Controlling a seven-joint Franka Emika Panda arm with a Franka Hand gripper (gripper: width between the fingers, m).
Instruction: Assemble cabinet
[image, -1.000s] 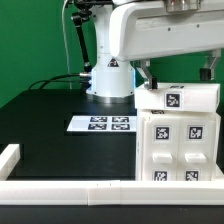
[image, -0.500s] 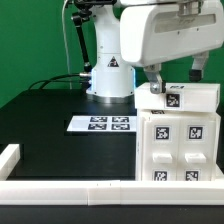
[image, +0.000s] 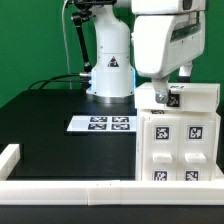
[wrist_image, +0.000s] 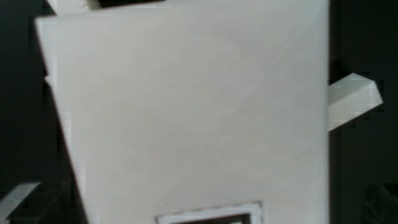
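Note:
The white cabinet (image: 178, 150) stands at the exterior view's right, its front showing several black-and-white tags. A white slab (image: 197, 97) with a tag on its front and another on its top lies across its top. My gripper (image: 164, 92) hangs just above the slab's left end, open, its fingers showing below my white hand. In the wrist view the slab's broad white top fills the picture, with the edge of a tag (wrist_image: 210, 216) at one border. My fingertips show at the two bottom corners.
The marker board (image: 102, 124) lies flat on the black table left of the cabinet. A low white border rail (image: 70, 188) runs along the front edge and turns up at the left. The arm's base (image: 110, 75) and cables stand behind.
My hand has mainly turned in place, over the left end of the slab on the cabinet. The cabinet and slab have not moved.

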